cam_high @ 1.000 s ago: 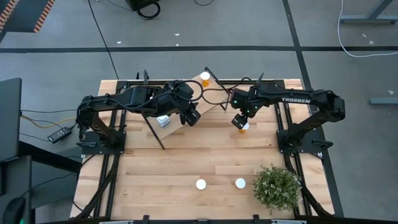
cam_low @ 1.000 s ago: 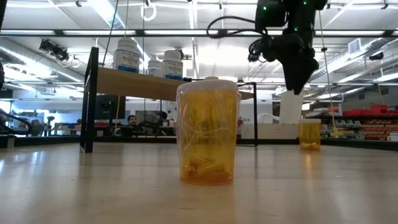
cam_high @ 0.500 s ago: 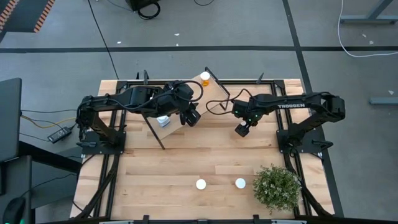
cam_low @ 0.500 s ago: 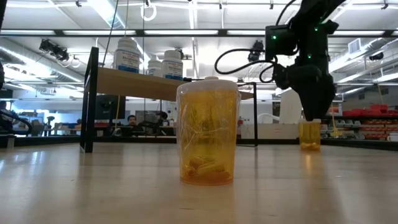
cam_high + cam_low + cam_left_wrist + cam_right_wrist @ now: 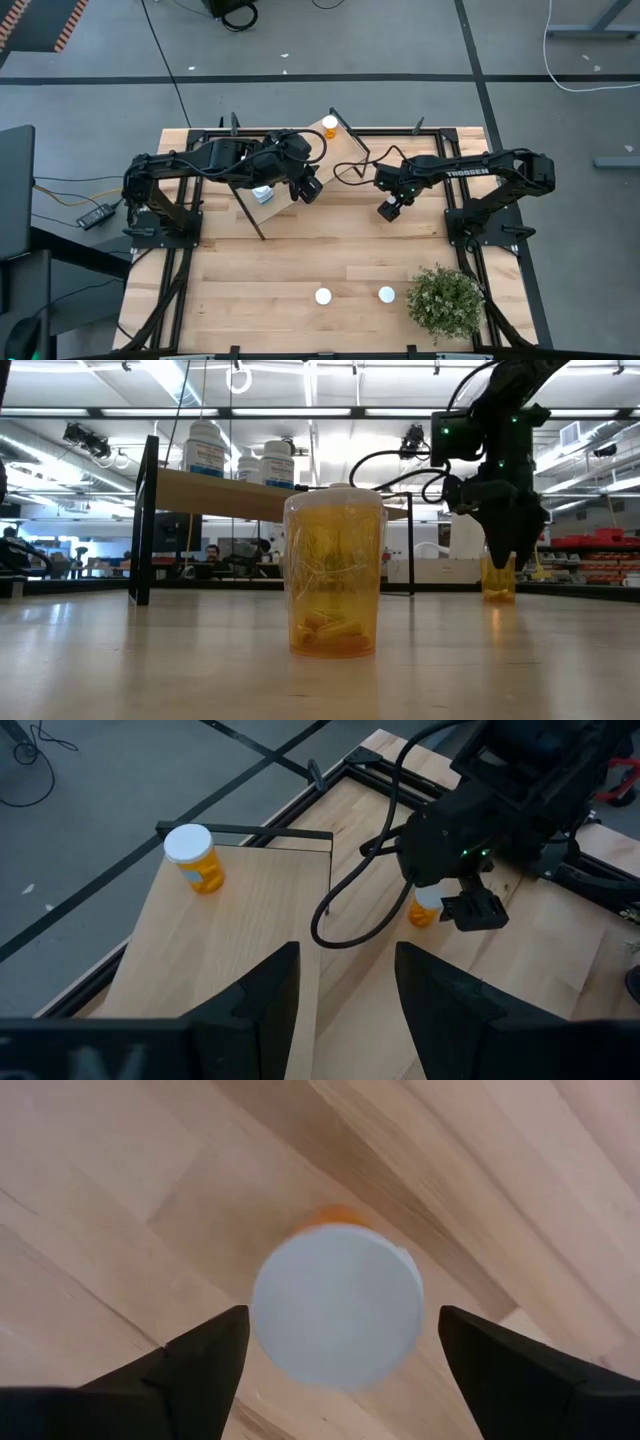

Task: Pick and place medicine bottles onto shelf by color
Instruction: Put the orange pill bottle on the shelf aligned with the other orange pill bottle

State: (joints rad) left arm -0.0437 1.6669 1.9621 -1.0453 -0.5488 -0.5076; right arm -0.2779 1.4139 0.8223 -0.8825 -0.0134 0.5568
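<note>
An orange medicine bottle (image 5: 336, 1305) with a white cap stands upright on the table right of the shelf (image 5: 240, 920). My right gripper (image 5: 342, 1315) points straight down over it, open, one finger on either side of the cap with a gap on both sides. In the high view this gripper (image 5: 390, 210) hides part of the bottle. In the low view its fingers reach down around the bottle's top (image 5: 498, 582). Another orange bottle (image 5: 195, 858) stands at the shelf's far end. My left gripper (image 5: 345, 955) hangs open and empty above the shelf.
White bottles (image 5: 205, 448) stand on the shelf's left part. Two white-capped bottles (image 5: 323, 296) (image 5: 386, 294) stand near the table's front edge, beside a green plant (image 5: 445, 303). An orange bottle (image 5: 333, 570) stands close before the low camera. A black cable (image 5: 345, 910) loops above the table beside the shelf.
My right gripper has come down onto the orange bottle standing right of the shelf, shifting slightly toward the near edge. Its fingers now reach around the bottle's top and the cap still shows beside them in the high view. The bottle has not moved.
</note>
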